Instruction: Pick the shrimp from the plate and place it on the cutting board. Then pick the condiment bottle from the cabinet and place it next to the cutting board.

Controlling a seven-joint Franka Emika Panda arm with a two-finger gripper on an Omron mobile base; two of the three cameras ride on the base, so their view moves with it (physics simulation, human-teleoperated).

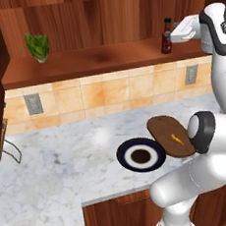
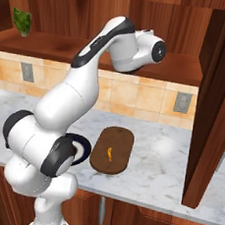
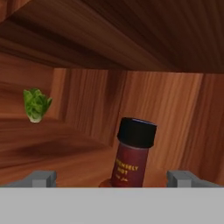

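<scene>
1. The gripper is seen spread as wide as it goes — nothing is pinched and nothing is touched yet. In the hand view a finger tip stands off to each side of the condiment bottle, with clear air between tips and glass.

2. The condiment bottle is found upright on the shelf of the cabinet, toward the shelf's right end in the left base view, right in front of the hand. A leafy green vegetable sits well apart from the bottle, at the far end of the same shelf.

3. First half looks done: the shrimp is lying on the cutting board, roughly mid-board, and the plate just beside the board is left bare in the middle.

4. What's left, judging by this — the bottle has to be closed on, lifted out of the cabinet, and set down on the marble counter next to the cutting board. None of that has been started beyond lining up.

5. One thing to be watched: the bottle is slim and tall, so it could probably be tipped if a tip bumps it before the squeeze.
</scene>
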